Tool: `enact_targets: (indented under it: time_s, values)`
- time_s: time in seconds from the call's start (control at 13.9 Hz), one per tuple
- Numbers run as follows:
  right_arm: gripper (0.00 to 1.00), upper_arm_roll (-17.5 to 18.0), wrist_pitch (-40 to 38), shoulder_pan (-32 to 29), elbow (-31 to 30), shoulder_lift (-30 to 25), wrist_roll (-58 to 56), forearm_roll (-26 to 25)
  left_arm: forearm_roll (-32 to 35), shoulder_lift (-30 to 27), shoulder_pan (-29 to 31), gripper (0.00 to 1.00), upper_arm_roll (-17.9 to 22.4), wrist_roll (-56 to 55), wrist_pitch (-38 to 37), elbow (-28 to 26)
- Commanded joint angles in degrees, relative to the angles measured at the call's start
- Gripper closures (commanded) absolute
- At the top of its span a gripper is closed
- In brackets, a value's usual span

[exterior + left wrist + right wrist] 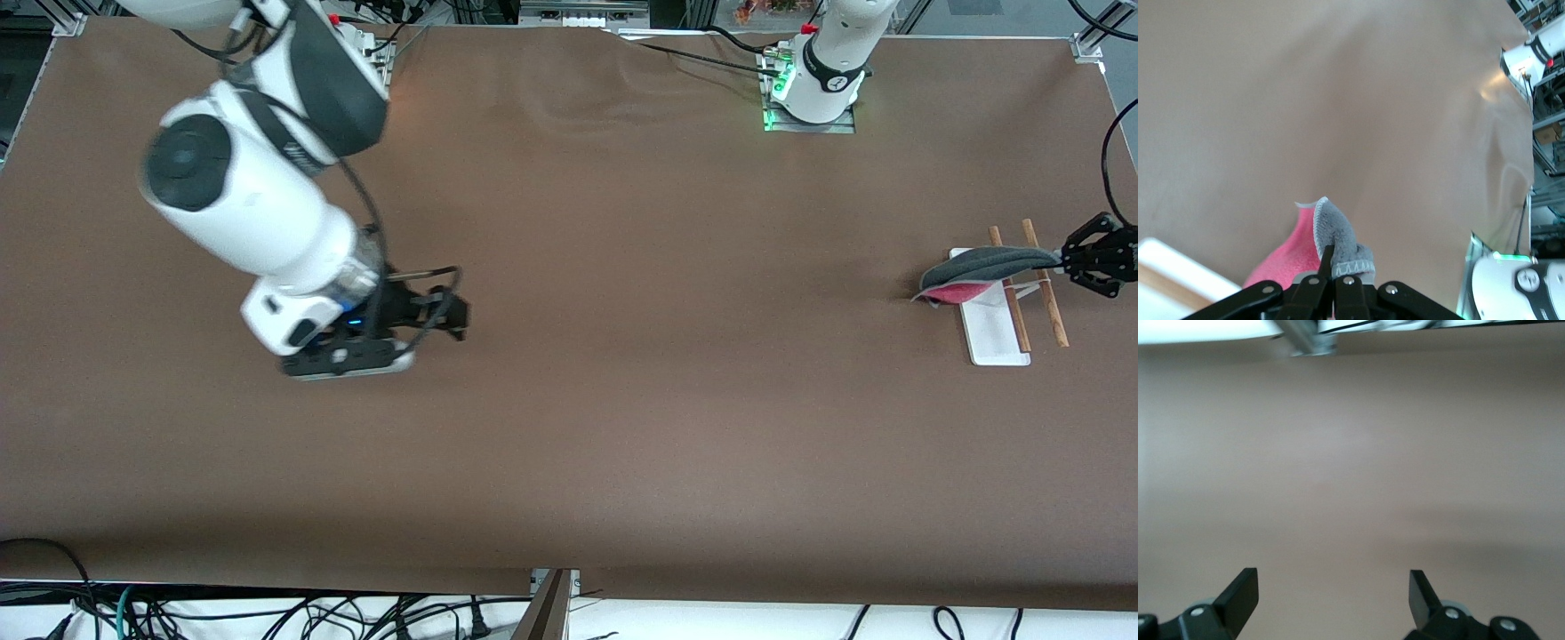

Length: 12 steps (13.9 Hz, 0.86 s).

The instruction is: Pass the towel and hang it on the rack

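Observation:
The towel (pixel 982 271), pink-red with a grey underside, hangs from my left gripper (pixel 1067 260) over the rack (pixel 996 333) at the left arm's end of the table. The gripper is shut on the towel's grey edge, and the cloth hangs in the air by the rack's two brown rods (pixel 1049 302). In the left wrist view the towel (pixel 1331 240) sits pinched at my left gripper (pixel 1333 267), with the rack's white base (pixel 1178 267) beside it. My right gripper (pixel 449 311) is open and empty over bare table toward the right arm's end; its fingers (pixel 1238 590) stand wide apart.
The brown table cover (pixel 622 311) spreads between the two arms. The left arm's base (pixel 813 89) stands at the edge farthest from the front camera. Cables lie along the edge nearest the front camera.

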Motion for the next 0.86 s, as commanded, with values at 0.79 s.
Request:
enact_targets:
  time_s: [0.79]
  values:
    - [0.0, -24.95, -16.79, -0.61, -0.57, -8.89, -8.82, -2.07, 10.06, 10.55, 1.51, 1.0, 4.06, 13.74, -2.76, 19.8]
